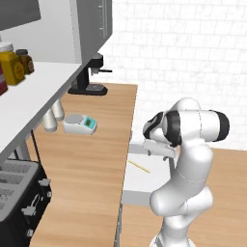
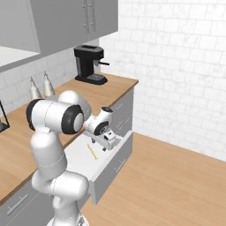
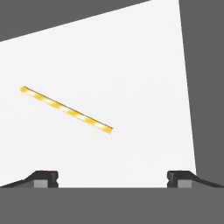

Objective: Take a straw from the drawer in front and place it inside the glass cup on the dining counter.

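So the gripper (image 3: 113, 177) hangs wide open over the drawer (image 3: 144, 65), straw (image 3: 66, 110) lying slantwise, off-center toward one finger.

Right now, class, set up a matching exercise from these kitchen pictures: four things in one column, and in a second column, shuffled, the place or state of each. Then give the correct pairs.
Column 1
1. straw
2. drawer
3. coffee machine
4. end effector

Column 2
A. pulled open below the counter edge
B. standing at the far end of the wooden counter
C. lying flat on the white drawer floor
D. open, poised above the drawer, holding nothing

Pairs: 1-C, 2-A, 3-B, 4-D
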